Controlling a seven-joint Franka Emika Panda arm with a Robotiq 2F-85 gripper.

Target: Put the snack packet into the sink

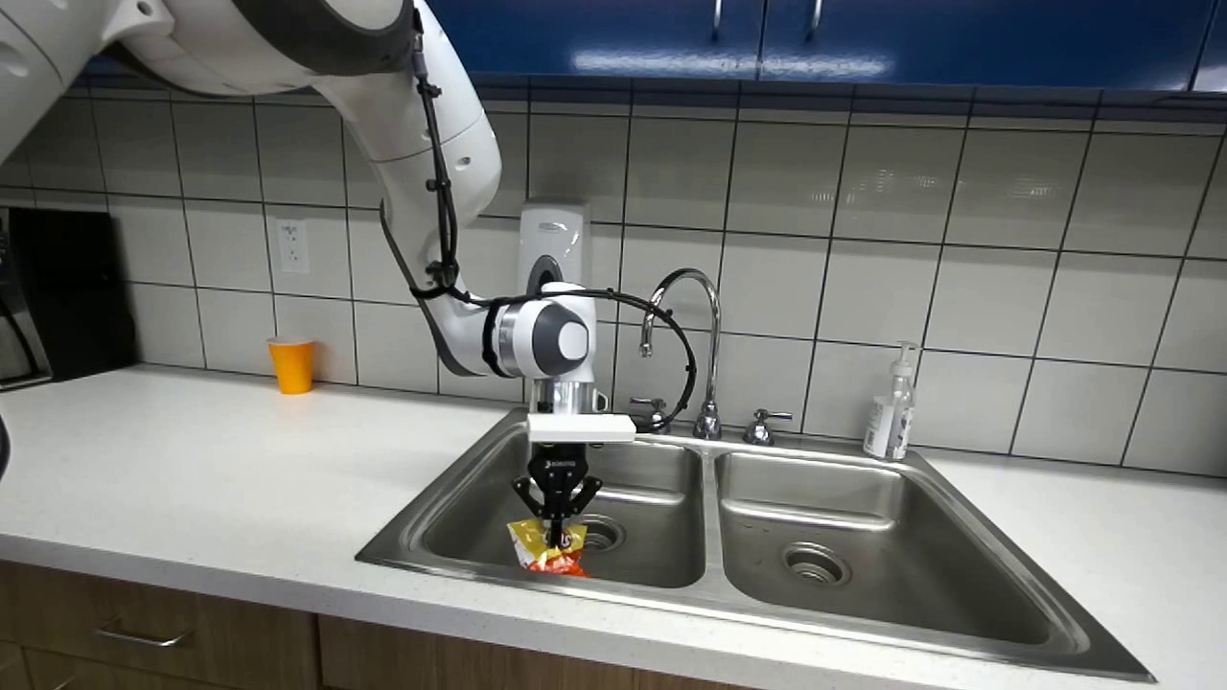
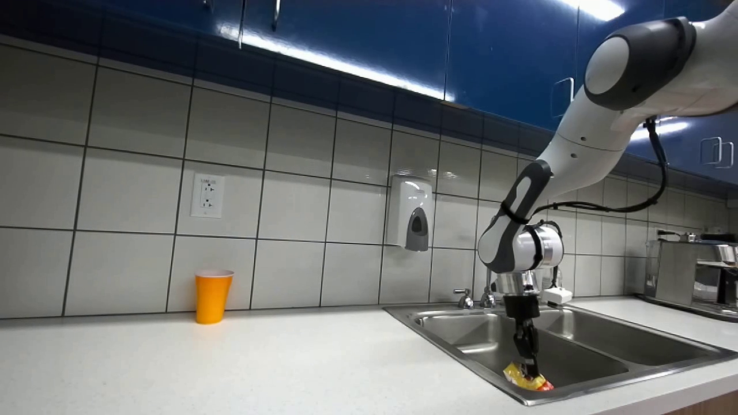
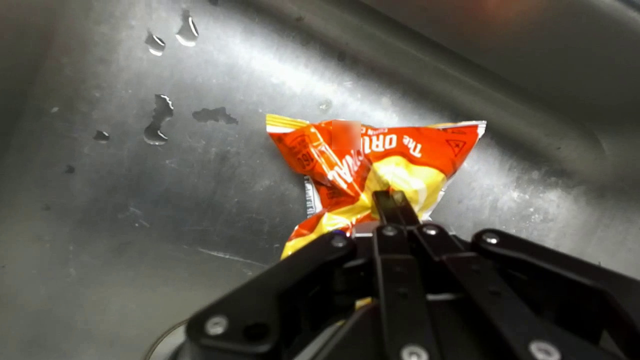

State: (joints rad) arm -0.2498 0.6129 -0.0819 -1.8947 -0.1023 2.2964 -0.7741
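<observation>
**Crinkly red-and-yellow snack packet (image 3: 412,172) pinched inside a double-basin stainless-steel sink (image 1: 711,522)**

The packet's glossy film is creased and puckered, its corners flaring outward, one ending in a ridged yellow crimp; white lettering bends across the red. The black, jointed two-finger gripper (image 3: 391,194) has its slim fingers clamped together on a fold of the packet. Both are in the basin nearer the tapered orange cup (image 2: 213,297), near a round drain (image 1: 604,534); whether the packet's underside touches the floor is hard to say.

In the wrist view the grey steel floor is scuffed and dotted with water drops (image 3: 187,34). A smooth white countertop (image 1: 240,460) surrounds the sink. Behind it rise square white tiles (image 1: 882,287) with dark grout, below glossy blue cabinets (image 1: 613,34). A clear pump bottle (image 1: 891,417) stands at a rear corner of the sink.

The basin's front wall, curved where it meets the floor, runs close beside the packet. Past the drain lies the divider, then the second wide basin. Toward the cup, the countertop stretches broadly. The chrome gooseneck faucet (image 1: 714,355) stands behind the gripper, apart from it; in an exterior view a black cable (image 1: 691,369) from the rounded white robot arm (image 1: 383,125) arcs close to the faucet, contact unclear.
</observation>
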